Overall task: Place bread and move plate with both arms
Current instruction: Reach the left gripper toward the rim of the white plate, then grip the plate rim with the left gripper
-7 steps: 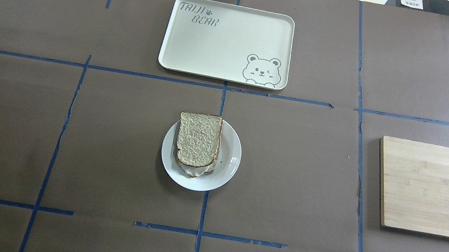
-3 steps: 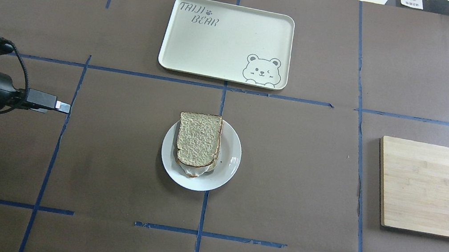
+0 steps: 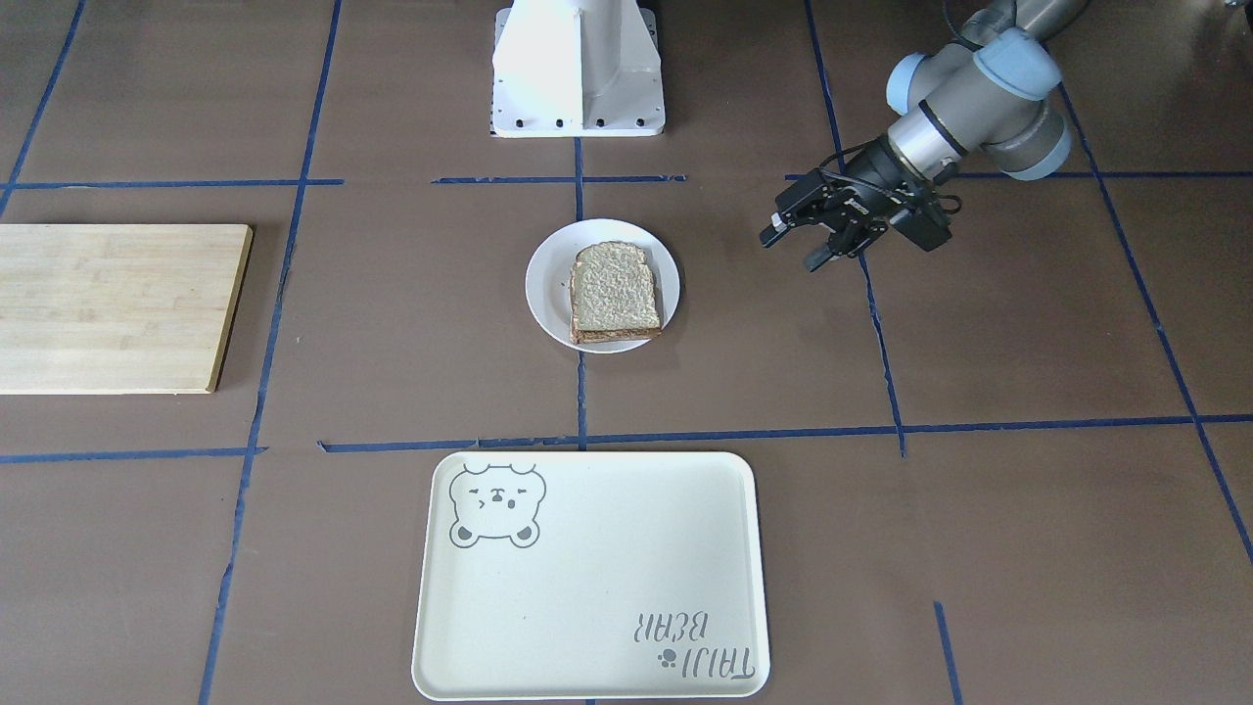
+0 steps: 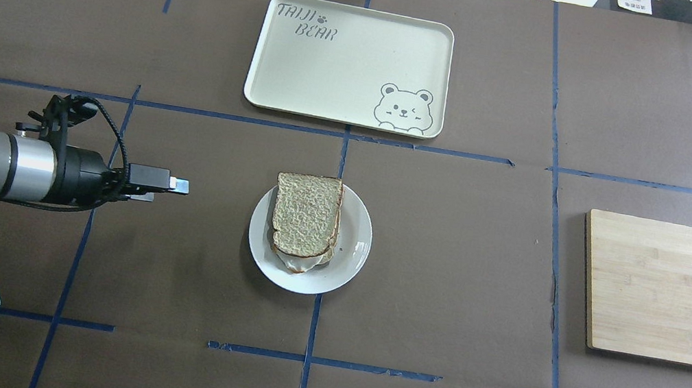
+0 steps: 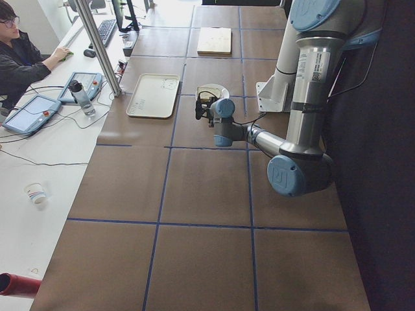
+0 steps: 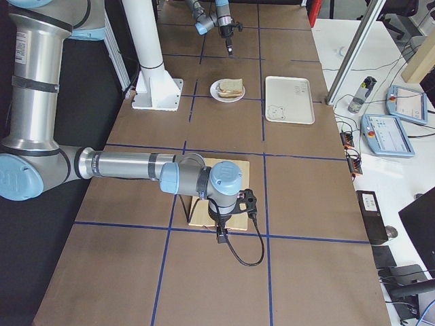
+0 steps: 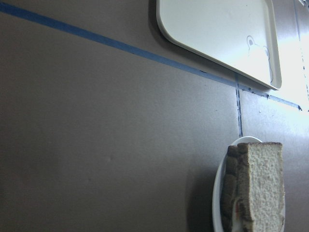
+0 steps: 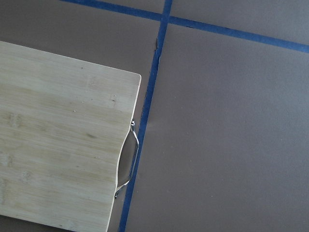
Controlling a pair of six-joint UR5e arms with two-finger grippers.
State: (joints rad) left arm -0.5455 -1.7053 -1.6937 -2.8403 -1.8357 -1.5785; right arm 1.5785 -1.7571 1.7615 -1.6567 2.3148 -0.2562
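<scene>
The bread (image 4: 306, 214), a pale speckled slice with a brown crust, lies on top of a like slice on the small white plate (image 4: 354, 251) at the table's middle. A bit of egg white shows under it at the near edge. The bread (image 3: 615, 289) and plate (image 3: 548, 284) also show in the front view. My left gripper (image 3: 791, 250) is open and empty. It hovers level to the plate's left (image 4: 181, 185), a hand's width away. My right gripper (image 6: 221, 234) shows only in the exterior right view, over the cutting board's end. I cannot tell whether it is open or shut.
A cream bear tray (image 4: 349, 63) lies beyond the plate. A wooden cutting board (image 4: 678, 292) with a metal handle (image 8: 129, 159) lies at the right. The white robot base (image 3: 578, 69) stands at the near edge. An operator (image 5: 19, 52) sits at a side desk.
My left arm has come in from the view's left edge and moved right toward the plate. The bread and plate have not moved.
</scene>
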